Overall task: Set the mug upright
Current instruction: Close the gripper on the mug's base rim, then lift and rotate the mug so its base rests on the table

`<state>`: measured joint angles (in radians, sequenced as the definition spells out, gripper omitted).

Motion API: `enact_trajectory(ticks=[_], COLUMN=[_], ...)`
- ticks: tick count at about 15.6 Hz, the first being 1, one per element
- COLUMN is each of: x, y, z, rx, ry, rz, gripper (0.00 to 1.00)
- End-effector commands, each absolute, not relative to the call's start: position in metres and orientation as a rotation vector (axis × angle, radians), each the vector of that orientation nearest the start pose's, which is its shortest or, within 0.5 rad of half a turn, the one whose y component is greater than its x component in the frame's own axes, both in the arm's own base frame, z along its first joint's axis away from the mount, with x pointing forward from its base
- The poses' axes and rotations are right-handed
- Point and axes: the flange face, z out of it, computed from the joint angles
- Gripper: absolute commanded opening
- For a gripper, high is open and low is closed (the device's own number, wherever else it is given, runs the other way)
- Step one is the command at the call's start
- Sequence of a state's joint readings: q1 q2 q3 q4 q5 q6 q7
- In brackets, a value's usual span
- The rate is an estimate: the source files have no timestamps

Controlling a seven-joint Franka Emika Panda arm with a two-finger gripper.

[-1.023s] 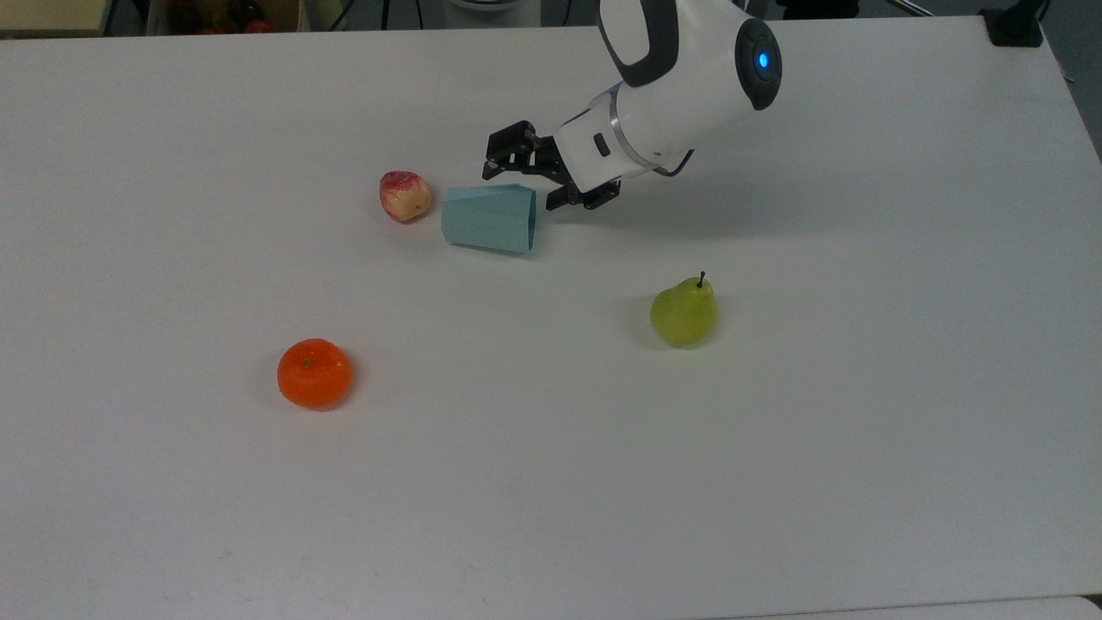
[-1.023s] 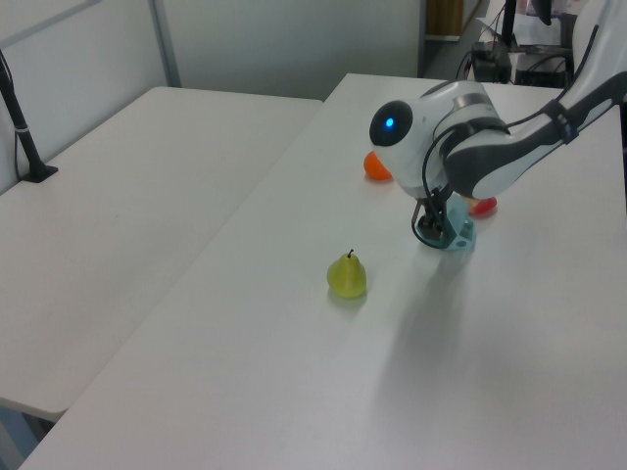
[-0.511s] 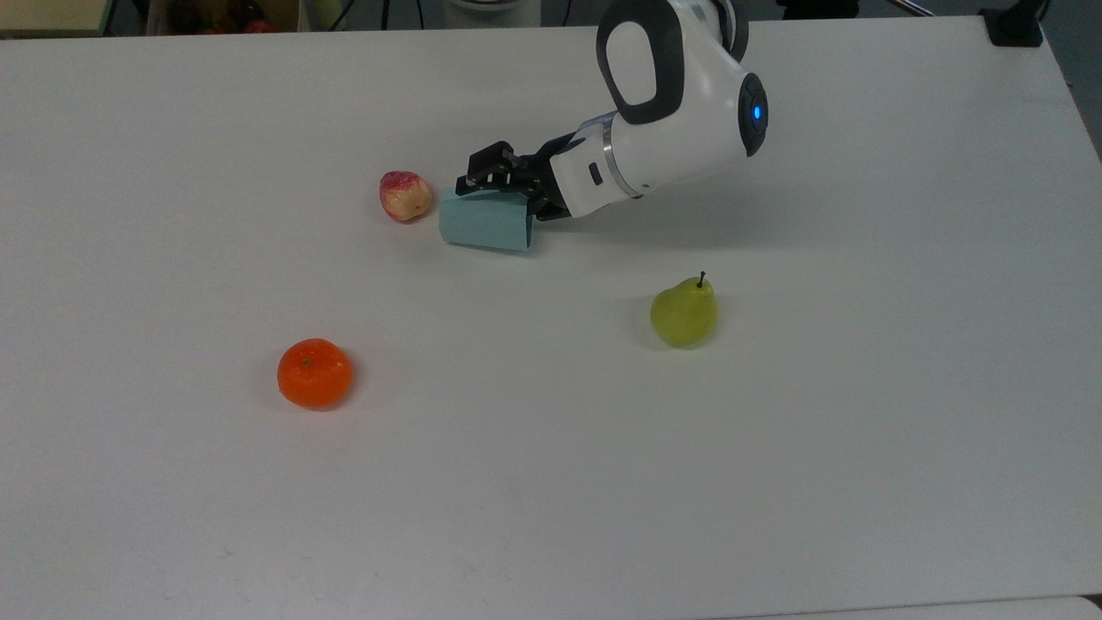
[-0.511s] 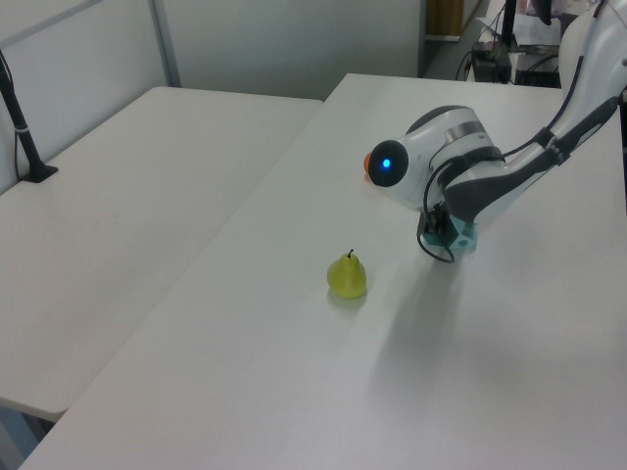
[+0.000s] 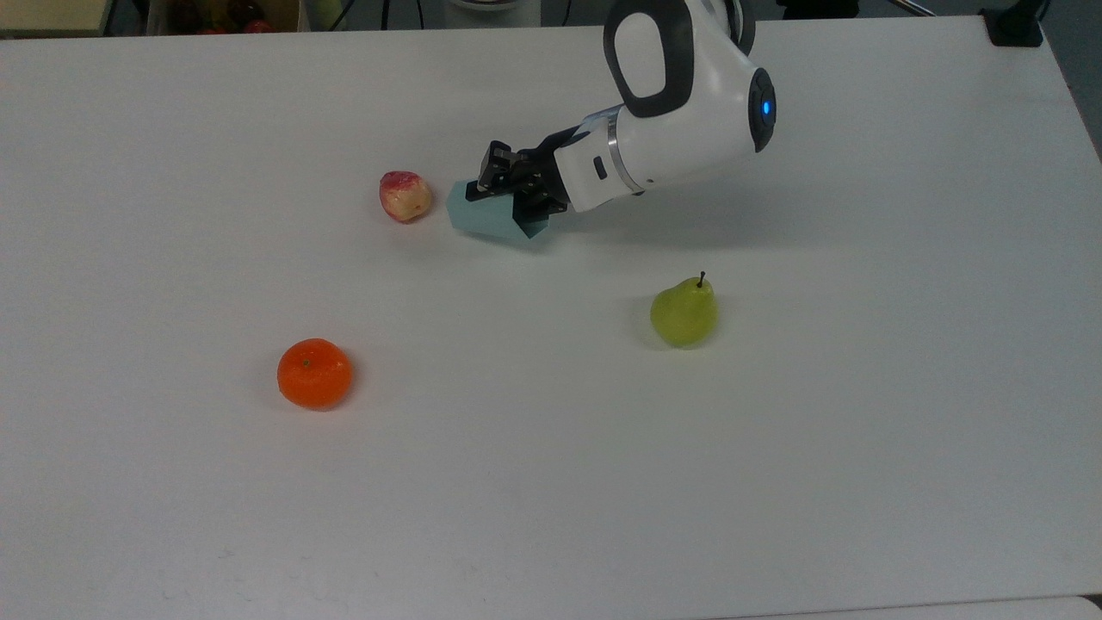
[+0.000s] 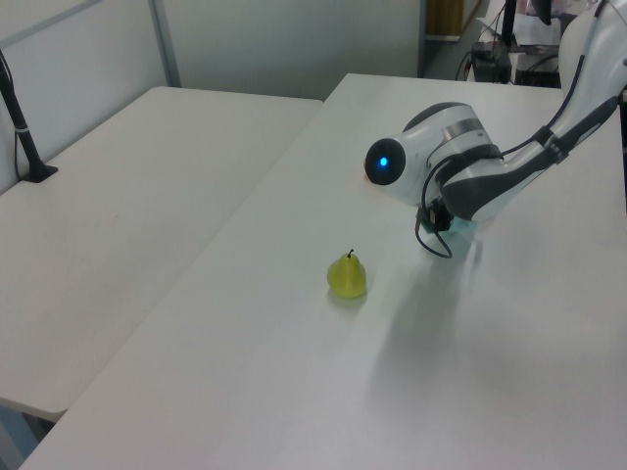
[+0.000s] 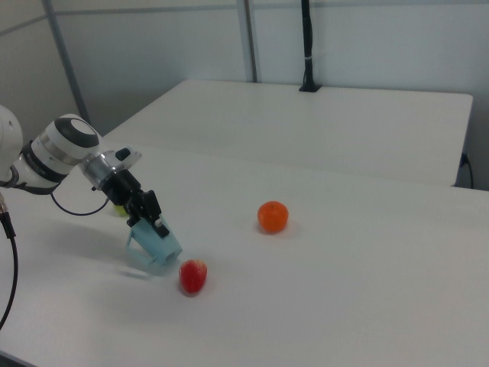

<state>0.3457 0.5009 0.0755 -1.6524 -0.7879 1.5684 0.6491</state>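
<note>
A Franka arm's pincer (image 5: 515, 191) grips the pale blue mug (image 5: 484, 217) at its rim end, just above centre in the top view, fingers closed on the mug's wall. In the right view the pincer (image 7: 147, 214) holds the mug (image 7: 157, 246) tilted at lower left of the frame, its wide mouth turned up and toward the right view's left, its narrow base low toward the red-and-cream fruit (image 7: 192, 275) just beside it. In the top view that fruit (image 5: 405, 195) sits close to the mug's left end on the white surface (image 5: 551, 482). An orange (image 5: 314, 372) lies well apart at lower left of the top view, and a green pear (image 5: 684, 311) stands right of centre. In the left view the pear (image 6: 346, 275) sits mid-frame, the arm's wrist (image 6: 431, 171) bent low behind it.
</note>
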Motion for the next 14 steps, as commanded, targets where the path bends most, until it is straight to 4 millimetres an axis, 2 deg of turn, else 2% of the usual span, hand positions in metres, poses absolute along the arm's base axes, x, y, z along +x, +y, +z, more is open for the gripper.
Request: enact_trajectory(ticks=[1,4,6,7,10,12,14], x=[0.596,0.605,0.62,0.625,0.632,0.634,0.633], y=[0.168,0.163,0.161,0.168,0.175,0.186,0.19], z=[0.348,0.367,0.388,0.397,0.421,0.42,0.409], rx=[2.248,2.301,2.447,2.54,2.752,2.877,2.961], ry=[0.053,0.017,-0.023,-0.01,0.004,0.077,0.181], rz=[-0.165,-0.14,-0.128,-0.102,-0.008,0.013,0.02], gripper=[0.0,0.0,0.0,0.0,0.0,0.0,0.0])
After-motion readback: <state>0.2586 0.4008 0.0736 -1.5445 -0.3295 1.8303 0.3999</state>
